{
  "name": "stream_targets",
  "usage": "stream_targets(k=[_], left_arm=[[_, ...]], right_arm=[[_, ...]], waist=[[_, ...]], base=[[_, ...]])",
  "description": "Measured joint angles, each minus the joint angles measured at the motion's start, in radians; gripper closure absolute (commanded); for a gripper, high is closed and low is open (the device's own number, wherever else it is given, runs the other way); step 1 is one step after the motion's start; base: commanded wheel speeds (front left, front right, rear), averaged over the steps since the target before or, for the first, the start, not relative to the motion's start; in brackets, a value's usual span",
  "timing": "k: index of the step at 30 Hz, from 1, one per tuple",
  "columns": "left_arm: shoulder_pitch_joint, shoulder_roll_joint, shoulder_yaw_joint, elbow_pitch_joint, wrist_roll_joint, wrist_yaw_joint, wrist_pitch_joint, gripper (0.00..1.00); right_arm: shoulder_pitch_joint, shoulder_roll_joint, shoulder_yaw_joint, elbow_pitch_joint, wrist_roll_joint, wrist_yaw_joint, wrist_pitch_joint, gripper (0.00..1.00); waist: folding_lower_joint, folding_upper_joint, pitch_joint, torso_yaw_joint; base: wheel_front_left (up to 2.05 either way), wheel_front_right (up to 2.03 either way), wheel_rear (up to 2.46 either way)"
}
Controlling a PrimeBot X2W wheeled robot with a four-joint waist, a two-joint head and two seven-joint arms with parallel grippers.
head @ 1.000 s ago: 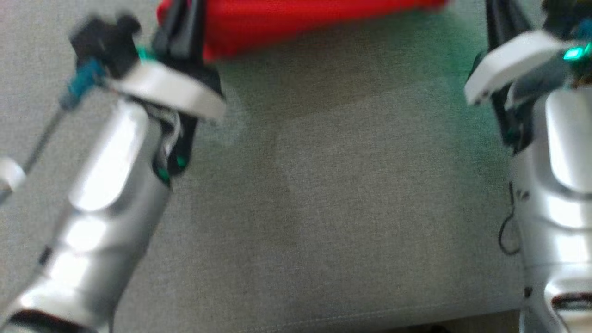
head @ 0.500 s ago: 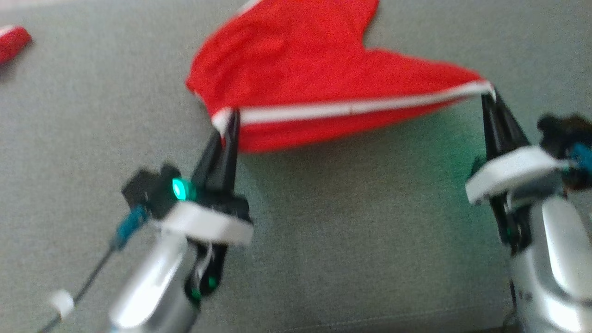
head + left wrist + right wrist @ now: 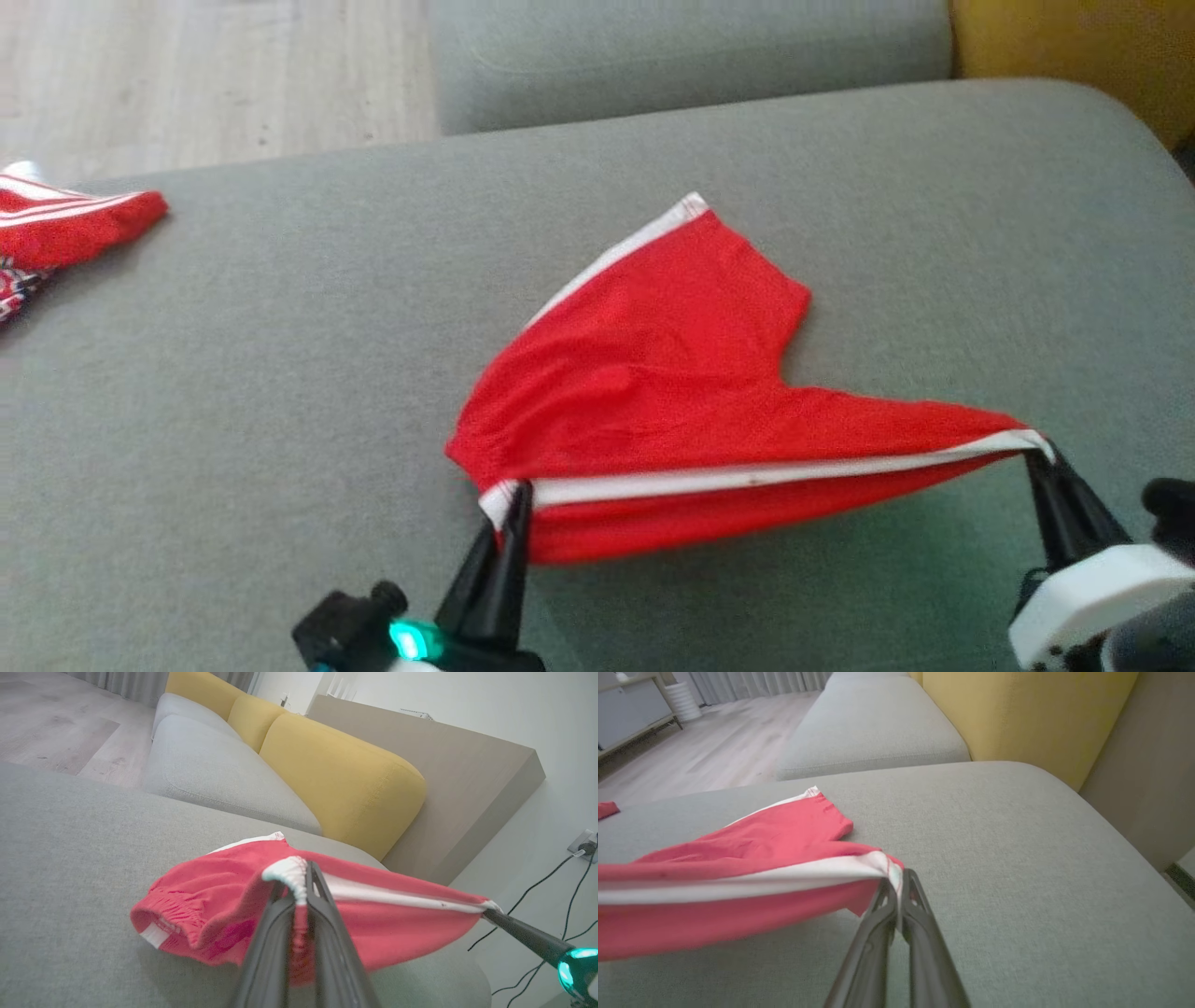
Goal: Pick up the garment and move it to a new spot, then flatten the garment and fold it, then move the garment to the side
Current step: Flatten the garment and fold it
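Dark, slim fingers of the left gripper [image 3: 518, 493] are pressed tight together on one end of the garment [image 3: 653, 373], a pair of red shorts. A puckered tuft of white trim is seen pinched between them in the left wrist view. The right gripper [image 3: 1038, 455] is likewise clamped on the opposite end of the same white band [image 3: 747, 481]. The band is drawn taut in a nearly straight line between the two, and that edge is held raised above the seat [image 3: 280, 392].

From the lifted edge the soft, matte cloth slopes down and is spread on the seat, with shallow creases near its middle. One leg is stretched away from the robot and ends in a plain red hem, with a white stripe along its side edge. A gathered, elastic-looking fold is seen hanging beside the left fingers.

The seat is covered in grey woven fabric, finely grained, with rounded edges. A second grey cushion [image 3: 681, 47] is seen beyond it, yellow back cushions [image 3: 336, 774] beside that, and a pale wooden floor [image 3: 187, 65] past them. Another red cloth with white stripes [image 3: 65, 219] lies at the seat's far left edge, well apart from the shorts.
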Motion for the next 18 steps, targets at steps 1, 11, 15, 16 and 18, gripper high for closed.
stream_targets(k=[1,11,15,16,18], left_arm=[[0.010,0.003,-0.011,-0.005,0.000,0.002,0.007,1.00],[-0.031,-0.052,-0.034,0.047,-0.035,-0.003,0.037,1.00],[-0.125,-0.111,-0.010,0.122,-0.068,-0.006,0.037,1.00],[-0.153,-0.122,-0.006,0.143,-0.073,-0.009,0.038,1.00],[-0.229,-0.152,0.010,0.205,-0.093,-0.014,0.040,1.00]], right_arm=[[0.006,0.000,-0.009,-0.014,-0.001,0.000,0.017,1.00],[-0.174,-0.059,-0.006,0.051,-0.005,0.000,0.174,1.00],[-0.339,-0.131,0.035,0.149,0.009,0.000,0.233,1.00],[-0.381,-0.146,0.049,0.179,0.017,0.000,0.249,1.00],[-0.509,-0.191,0.093,0.267,0.032,0.000,0.279,1.00]], waist=[[0.0001,0.0000,-0.002,0.006],[0.0005,0.0000,0.077,0.079],[0.0006,0.0000,0.131,0.114],[0.0007,0.0000,0.145,0.123],[0.0007,0.0000,0.188,0.149]], base=[[0.00,0.00,0.00],[0.00,0.00,0.00],[0.00,0.00,0.00],[0.00,0.00,0.00],[0.00,0.00,0.00]])
